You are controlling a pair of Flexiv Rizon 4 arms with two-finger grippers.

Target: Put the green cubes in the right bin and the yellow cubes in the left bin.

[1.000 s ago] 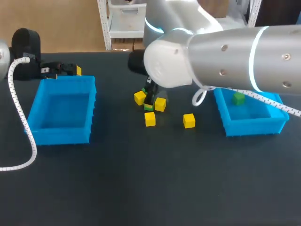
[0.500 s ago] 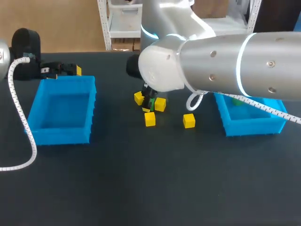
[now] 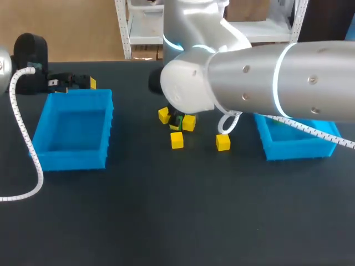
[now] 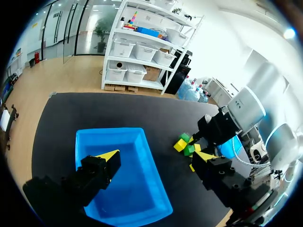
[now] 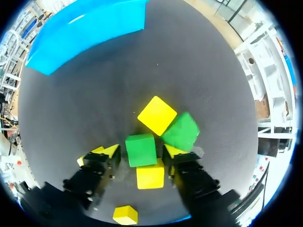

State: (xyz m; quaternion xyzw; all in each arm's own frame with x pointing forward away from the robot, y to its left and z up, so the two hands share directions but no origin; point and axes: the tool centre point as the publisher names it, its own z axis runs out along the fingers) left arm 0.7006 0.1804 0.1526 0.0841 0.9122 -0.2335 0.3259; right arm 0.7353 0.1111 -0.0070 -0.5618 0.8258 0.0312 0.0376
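Count four small yellow cubes (image 3: 177, 141) on the black table (image 3: 166, 210): two near, two farther. Find right gripper (image 5: 141, 152) positioned astride one small green cube (image 5: 140, 150), fingers parted and close beside both faces, not yet clamped, evidently for transfer to right blue plastic bin (image 3: 299, 148). Count second green cube (image 5: 181, 131) just beyond. Locate left gripper (image 4: 156, 158) far left, spread wide, empty, held clear beyond left blue plastic bin (image 3: 72, 158).

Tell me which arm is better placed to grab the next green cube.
Right. The right gripper straddles a green cube, with an open finger on either side of it. The left gripper hangs open by the left bin, well apart from that cube.
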